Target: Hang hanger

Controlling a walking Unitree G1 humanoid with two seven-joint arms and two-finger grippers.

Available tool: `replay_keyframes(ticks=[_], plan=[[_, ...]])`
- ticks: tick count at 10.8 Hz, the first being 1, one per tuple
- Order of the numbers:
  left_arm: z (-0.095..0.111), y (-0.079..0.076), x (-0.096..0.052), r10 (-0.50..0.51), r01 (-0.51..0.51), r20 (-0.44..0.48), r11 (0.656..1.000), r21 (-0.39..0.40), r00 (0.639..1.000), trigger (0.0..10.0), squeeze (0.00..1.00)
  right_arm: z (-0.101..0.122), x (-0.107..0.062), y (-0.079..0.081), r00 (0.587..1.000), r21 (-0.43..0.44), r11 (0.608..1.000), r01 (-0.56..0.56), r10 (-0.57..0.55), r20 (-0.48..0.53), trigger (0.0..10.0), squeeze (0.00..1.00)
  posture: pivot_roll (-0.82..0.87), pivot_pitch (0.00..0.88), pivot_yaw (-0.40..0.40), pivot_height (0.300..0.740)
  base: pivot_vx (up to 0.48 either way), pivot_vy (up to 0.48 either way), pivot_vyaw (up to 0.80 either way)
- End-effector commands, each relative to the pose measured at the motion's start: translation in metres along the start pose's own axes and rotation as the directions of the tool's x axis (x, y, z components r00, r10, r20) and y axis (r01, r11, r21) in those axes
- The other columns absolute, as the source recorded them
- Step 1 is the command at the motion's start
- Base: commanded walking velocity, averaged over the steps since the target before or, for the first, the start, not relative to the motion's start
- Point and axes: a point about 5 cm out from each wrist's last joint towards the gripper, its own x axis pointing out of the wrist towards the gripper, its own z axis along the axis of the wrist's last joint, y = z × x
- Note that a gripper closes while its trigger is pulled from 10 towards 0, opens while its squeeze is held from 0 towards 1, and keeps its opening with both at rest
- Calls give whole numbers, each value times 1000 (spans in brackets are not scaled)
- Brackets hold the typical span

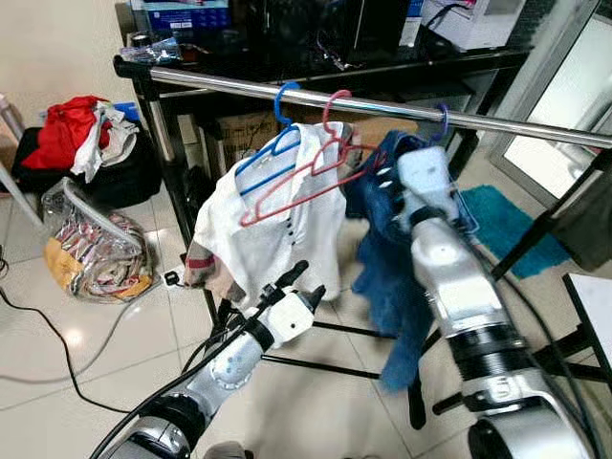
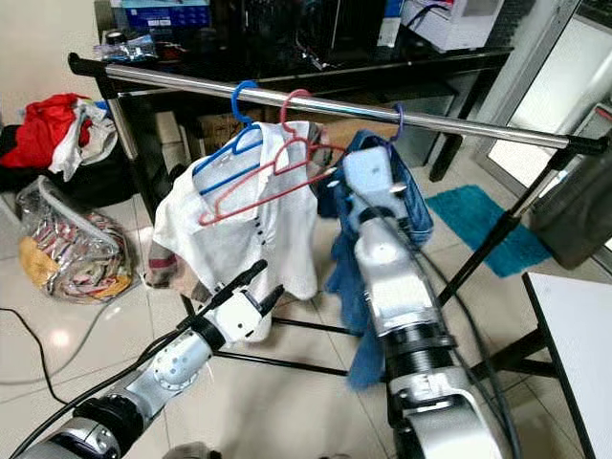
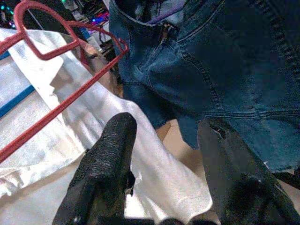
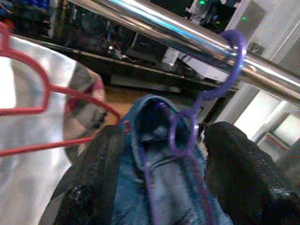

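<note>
A chrome rail (image 1: 239, 87) carries three hangers. A blue hanger (image 1: 269, 153) holds a white shirt (image 1: 277, 229), with a bare red hanger (image 1: 308, 178) over it. A purple hanger (image 4: 233, 56) is hooked on the rail and carries blue jeans (image 1: 387, 287). My right gripper (image 4: 166, 133) is raised to the top of the jeans just under the rail. It is open, with one finger on either side of the purple hanger's neck. My left gripper (image 1: 304, 280) is open and empty, low in front of the shirt's hem, between shirt and jeans.
The rack's black post (image 1: 163, 134) and crossed legs (image 1: 535, 229) stand on a tiled floor. A clear plastic bag (image 1: 96, 253) and a pile of red and white clothes (image 1: 81, 134) lie at left. Behind the rail is a black table (image 1: 316, 57); a teal mat (image 1: 507, 225) lies at right.
</note>
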Motion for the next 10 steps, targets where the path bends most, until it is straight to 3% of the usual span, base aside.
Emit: replay_keyframes(ticks=[1,4,7,8,10], plan=[[3,-2,1,-11,10,21,1000,10,1000,10000,0,-3,2,-2,1000,2,1000,-6,6,-20,10000,0,146,0,-46,740,0,0,0],[3,-2,2,-15,14,19,1000,15,1000,10000,0,-16,6,0,997,3,1000,8,-8,-83,10000,0,148,0,-45,740,0,0,0],[4,-1,4,-15,14,23,1000,24,1000,10000,0,-23,17,7,985,88,996,-24,39,-168,10000,0,162,0,-49,740,0,0,0],[4,0,3,-10,10,22,1000,26,1000,10000,0,-22,18,11,985,126,990,-57,76,-157,235,0,167,0,-51,740,0,0,0],[3,0,2,-8,7,19,1000,28,1000,10000,0,-33,16,23,966,205,970,-129,170,-195,0,0,167,0,-51,740,0,0,0]])
